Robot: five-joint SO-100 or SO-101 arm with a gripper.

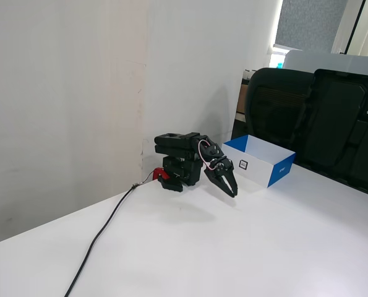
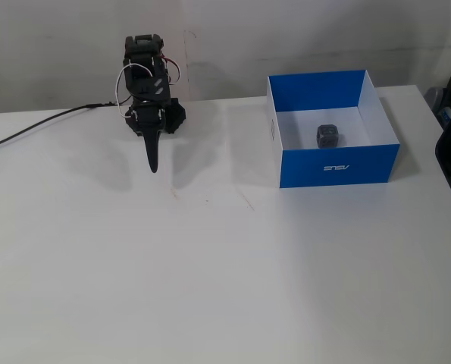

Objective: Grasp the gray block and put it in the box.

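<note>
Task looks done: gray block point(image 2: 327, 136) sits on the white floor inside the box point(image 2: 339, 164), end effector point(image 2: 153, 167) empty with fingers pressed together, folded near the arm base, well apart from the box, above the surface point(image 2: 225, 288).

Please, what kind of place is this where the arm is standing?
Probably an office or a lab room. The arm sits folded on a plain white table against a bare white wall, and black office chairs stand behind the blue box. A black cable runs across the table.
</note>
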